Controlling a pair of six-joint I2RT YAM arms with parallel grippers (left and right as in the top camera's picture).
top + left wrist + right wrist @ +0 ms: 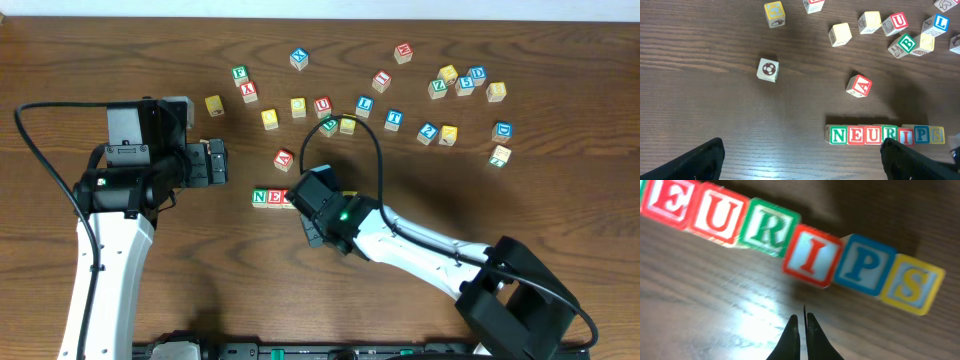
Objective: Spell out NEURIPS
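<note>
The dark wooden table (560,230) filled nearly every view, its grain running left to right, with only a pale strip (500,6) showing beyond its far edge. The left arm (105,255) rose from the near left corner, its white link upright in the overhead view and its wrist bent toward the table's middle. The left gripper (217,163) pointed sideways toward the row (865,135), apart from its starting end, its fingers (702,162) spread wide with nothing between them. The right arm (425,245) stretched diagonally from the near right corner to the centre, a black cable (372,150) looping over it. The right gripper (801,322) hung over the row's later letters, its jaws pressed together and empty, tips aimed at the red I (812,255) from the near side and just short of it.

The row of seven cubes lay near the table's centre, its long axis parallel to the grain. The cubes touched, letters face up, reading from the robot's left: green N (839,135), red E (671,202), red U (717,217), green R (767,227), then I, blue P (865,265), yellow S (912,282). The I seemed slightly out of line, toward the gripper. Loose cubes (440,80) lay scattered across the far half. A tilted red A cube (859,85) sat just beyond the row, and a ball-picture cube (767,69) lay farther to the left.
</note>
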